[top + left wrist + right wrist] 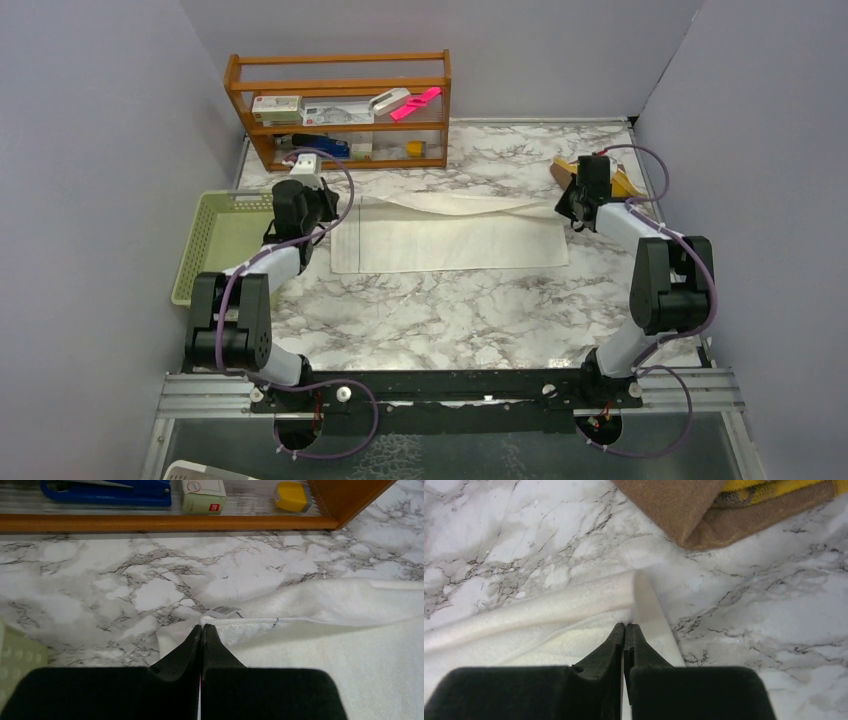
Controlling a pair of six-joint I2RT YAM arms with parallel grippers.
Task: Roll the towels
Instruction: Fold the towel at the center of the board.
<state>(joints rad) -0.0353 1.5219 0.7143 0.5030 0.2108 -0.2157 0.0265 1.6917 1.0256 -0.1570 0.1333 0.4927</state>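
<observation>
The white towel (450,245) lies spread flat at the centre of the marble table (450,325), its far edge turned up in a loose fold. The mustard-and-brown towel (684,510) lies folded near the far right corner. The left gripper (202,630) sits at the white towel's far left corner, fingers pressed together. The right gripper (625,629) sits at the far right corner, fingers likewise pressed together. Cloth is pinched in both grippers. A green basket (190,270) stands left; a wooden shelf (340,105) stands behind.
</observation>
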